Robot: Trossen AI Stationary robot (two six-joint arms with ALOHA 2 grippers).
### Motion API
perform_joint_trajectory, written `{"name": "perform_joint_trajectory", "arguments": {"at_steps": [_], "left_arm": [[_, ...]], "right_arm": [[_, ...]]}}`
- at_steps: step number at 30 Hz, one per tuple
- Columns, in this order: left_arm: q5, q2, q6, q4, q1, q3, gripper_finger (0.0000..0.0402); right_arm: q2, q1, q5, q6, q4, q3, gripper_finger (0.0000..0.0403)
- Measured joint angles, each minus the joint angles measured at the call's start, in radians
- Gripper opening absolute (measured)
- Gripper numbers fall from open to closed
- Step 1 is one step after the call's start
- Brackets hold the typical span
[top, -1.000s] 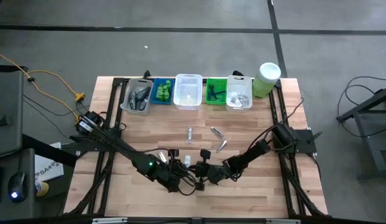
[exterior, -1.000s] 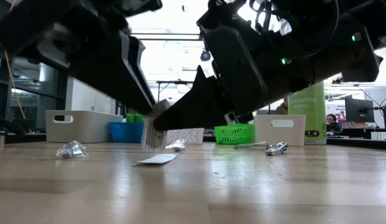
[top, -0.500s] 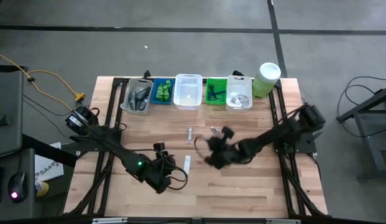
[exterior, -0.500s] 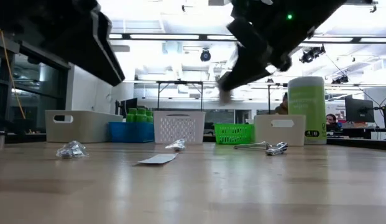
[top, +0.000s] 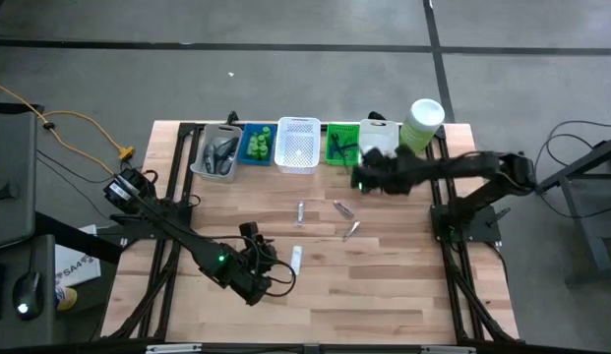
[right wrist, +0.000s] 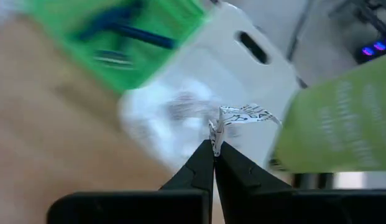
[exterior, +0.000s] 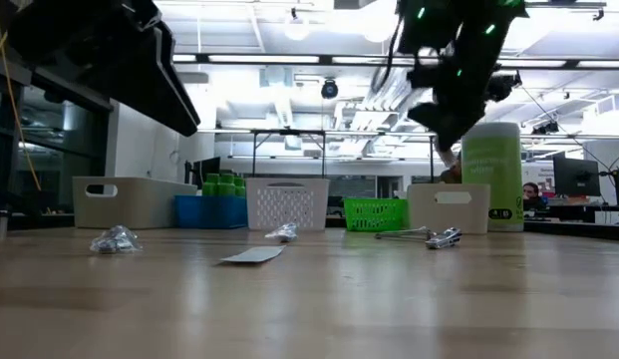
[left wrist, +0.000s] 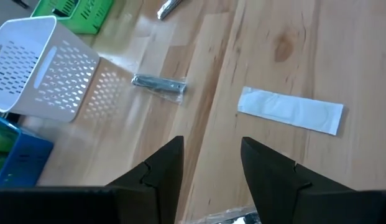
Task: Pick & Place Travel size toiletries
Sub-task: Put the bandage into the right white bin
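Observation:
My right gripper [top: 359,180] hangs high over the table's far right, just in front of the white basket [top: 380,155], shut on a small crumpled silvery-white packet [right wrist: 245,115]. My left gripper [left wrist: 211,162] stands open above the near-middle boards, holding nothing. A flat white sachet [left wrist: 289,111] lies on the wood just ahead of it. A silvery tube [left wrist: 158,84] lies farther off, and two more tubes [top: 341,208] [top: 351,229] lie mid-table. My right gripper pinches one end of the crumpled packet [right wrist: 215,134] between its two fingertips. The fingers slant downward toward the far baskets. The packet sticks out beyond the tips, lifted clear above the white basket's edge.
A row of baskets lines the far edge: clear [top: 216,152], blue [top: 256,144], white mesh [top: 297,144], green [top: 341,146], white. A tall pale-green canister [top: 423,123] stands at the far right corner. Bare wood lies along the near edge.
My right gripper has risen from beside my left gripper at the near middle. It has swung toward the far right, up to the white basket, carrying the packet and tipping as it went. My left gripper has drawn back a little toward the left.

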Motion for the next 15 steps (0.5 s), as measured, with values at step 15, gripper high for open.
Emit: {"name": "perform_joint_trajectory", "arguments": {"at_steps": [15], "left_arm": [[0.000, 0.001, -0.101, -0.038, 0.000, 0.000, 0.0159]], "right_arm": [[0.015, -0.478, -0.336, -0.339, 0.186, 0.000, 0.0005]]}}
